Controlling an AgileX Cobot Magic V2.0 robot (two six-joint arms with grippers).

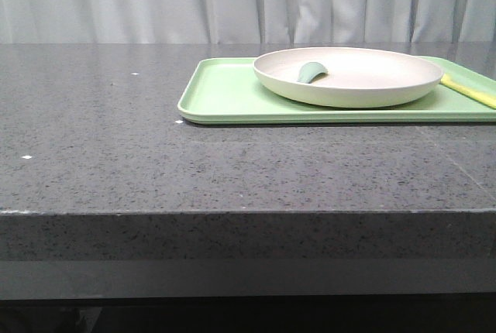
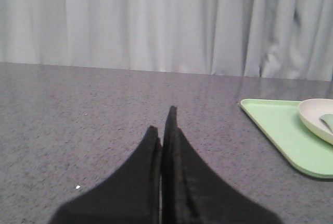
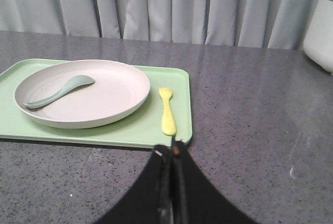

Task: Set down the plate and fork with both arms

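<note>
The cream plate (image 1: 349, 76) sits on the light-green tray (image 1: 225, 93) at the right of the table, with a grey-green spoon (image 1: 312, 71) lying in it. The pale-yellow fork (image 1: 469, 91) lies on the tray to the right of the plate. In the right wrist view the plate (image 3: 99, 96), spoon (image 3: 60, 89) and fork (image 3: 167, 110) lie ahead of my right gripper (image 3: 173, 150), which is shut and empty just short of the tray's near corner. My left gripper (image 2: 165, 122) is shut and empty over bare table, left of the tray (image 2: 283, 130). Neither gripper shows in the front view.
The dark speckled stone table (image 1: 116, 155) ends at a front edge (image 1: 232, 211). Grey curtains hang behind. A white appliance (image 3: 320, 31) stands at the far right of the right wrist view.
</note>
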